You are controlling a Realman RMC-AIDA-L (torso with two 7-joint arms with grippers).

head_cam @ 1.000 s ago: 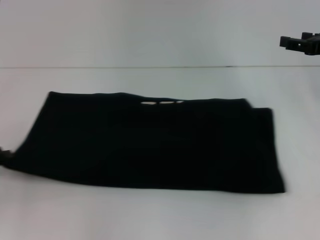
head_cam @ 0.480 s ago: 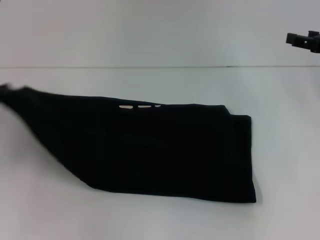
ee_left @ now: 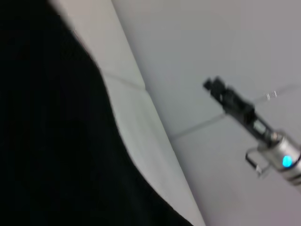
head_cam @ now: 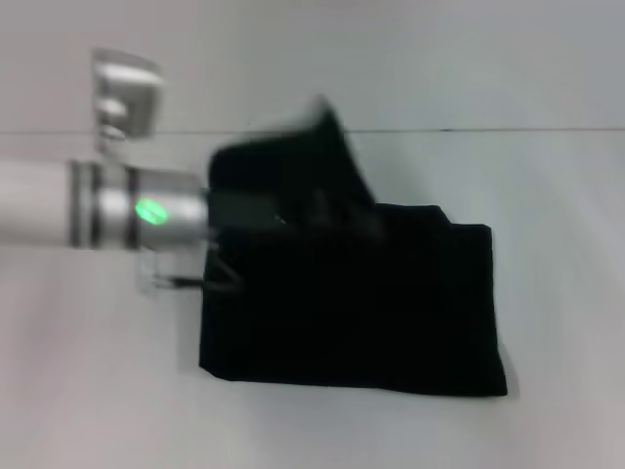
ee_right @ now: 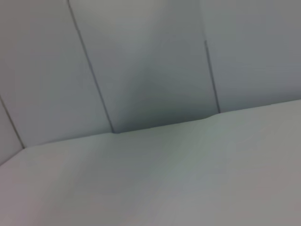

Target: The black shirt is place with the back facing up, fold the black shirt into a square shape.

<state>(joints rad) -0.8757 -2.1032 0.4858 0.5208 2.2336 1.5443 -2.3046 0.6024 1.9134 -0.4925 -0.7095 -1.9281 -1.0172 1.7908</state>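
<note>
The black shirt (head_cam: pixel 371 313) lies on the white table (head_cam: pixel 98 410); its left portion is raised and draped over the left gripper (head_cam: pixel 244 210). Finger state of the grippers: left nearly closed; right, cannot tell. The right gripper (ee_left: pixel 221 92) is raised clear of the table

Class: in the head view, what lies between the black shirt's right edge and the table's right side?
Nothing: right of the black shirt, the head view shows only bare white table.

The robot's white-and-silver left arm (head_cam: pixel 107 210), its wrist ring glowing green, is reaching in from the left, level and pointing rightward. Its black left gripper (head_cam: pixel 256 213) is blurred against dark cloth. The black right gripper (ee_left: pixel 225 96) is hanging raised, far off.
</note>
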